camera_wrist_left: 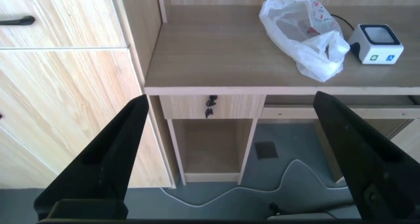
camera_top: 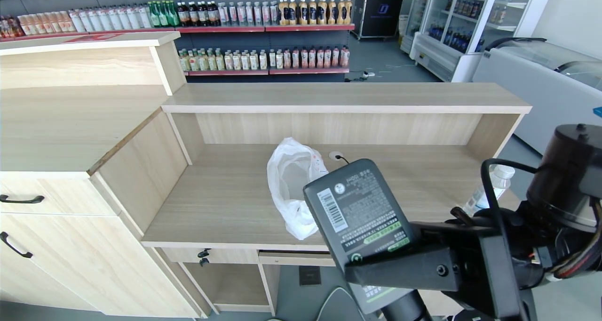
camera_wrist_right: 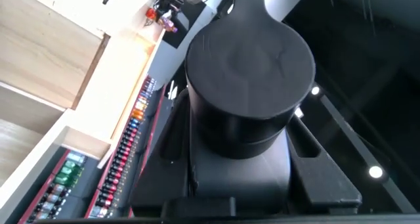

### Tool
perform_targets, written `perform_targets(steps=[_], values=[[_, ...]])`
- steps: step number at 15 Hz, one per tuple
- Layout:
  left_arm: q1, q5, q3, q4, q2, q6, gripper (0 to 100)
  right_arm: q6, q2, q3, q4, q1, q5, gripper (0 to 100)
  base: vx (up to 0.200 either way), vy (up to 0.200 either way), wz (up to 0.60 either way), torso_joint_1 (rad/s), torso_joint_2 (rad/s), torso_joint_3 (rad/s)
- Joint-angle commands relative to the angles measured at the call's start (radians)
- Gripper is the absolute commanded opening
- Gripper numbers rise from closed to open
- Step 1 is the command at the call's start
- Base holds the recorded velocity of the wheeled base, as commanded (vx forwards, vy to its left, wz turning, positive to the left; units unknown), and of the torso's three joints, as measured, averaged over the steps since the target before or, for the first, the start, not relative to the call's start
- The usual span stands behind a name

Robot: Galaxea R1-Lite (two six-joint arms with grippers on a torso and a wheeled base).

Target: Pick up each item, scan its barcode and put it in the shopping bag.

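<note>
A black package (camera_top: 360, 208) with a white barcode label and a green strip is held up well above the counter, its printed face turned up. My right gripper (camera_top: 376, 274) is shut on its lower end. From the right wrist the same package (camera_wrist_right: 246, 86) looks dark and rounded between the fingers. A white plastic shopping bag (camera_top: 291, 184) lies open on the wooden counter (camera_top: 225, 203), just behind the package. My left gripper (camera_wrist_left: 230, 99) is open and empty, low in front of the counter's front edge, left of the bag (camera_wrist_left: 303, 33). A small white scanner (camera_wrist_left: 375, 43) sits right of the bag.
A clear water bottle (camera_top: 491, 187) stands at the counter's right end, partly hidden by my right arm. A raised ledge (camera_top: 343, 97) runs along the counter's back, and a taller cabinet (camera_top: 70, 137) with drawers stands to the left. A cable runs from the scanner.
</note>
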Motion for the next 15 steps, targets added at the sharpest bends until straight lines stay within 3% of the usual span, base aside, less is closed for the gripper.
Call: perform_targets(steps=[1,15], values=[[0.0,0.0,0.0,0.0,0.0,0.0,100,0.0,0.039,-0.006,-0.002,0.035,-0.013,0,0.0,0.0,0.0,0.0,0.0,0.0],[0.0,0.0,0.0,0.0,0.0,0.0,100,-0.003,0.043,0.0,-0.014,0.035,-0.016,0,0.0,0.0,0.0,0.0,0.0,0.0]])
